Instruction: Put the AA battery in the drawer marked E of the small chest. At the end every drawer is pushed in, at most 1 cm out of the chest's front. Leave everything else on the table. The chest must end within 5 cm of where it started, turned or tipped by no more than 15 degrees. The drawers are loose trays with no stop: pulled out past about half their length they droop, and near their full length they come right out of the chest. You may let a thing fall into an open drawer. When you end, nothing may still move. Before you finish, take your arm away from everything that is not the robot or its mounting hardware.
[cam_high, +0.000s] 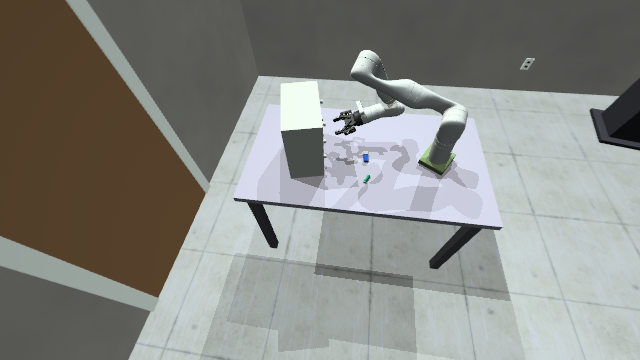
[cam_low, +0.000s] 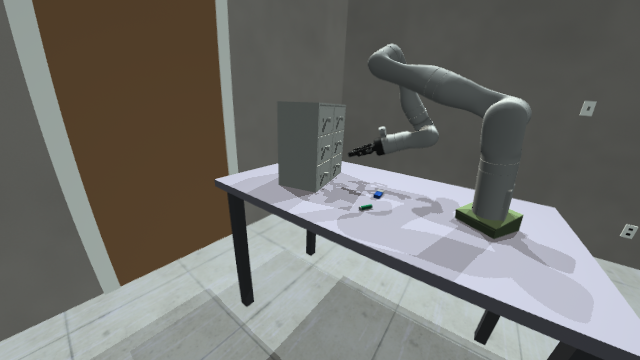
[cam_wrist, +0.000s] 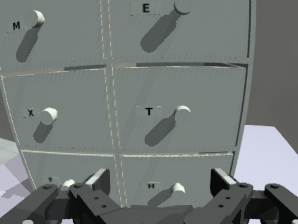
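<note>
Grey chest (cam_low: 298, 145) had all drawers shut; I held my pincer (cam_high: 345, 123) wide and empty facing the chest below drawer E (cam_wrist: 180, 19). Green AA battery (cam_high: 366, 178) lay on the counter (cam_high: 450, 200), near a blue block (cam_high: 366, 158).

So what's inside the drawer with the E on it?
You can't see inside. Drawer E is pushed shut in the chest, showing only its grey front and knob. The open gripper holds nothing.
</note>
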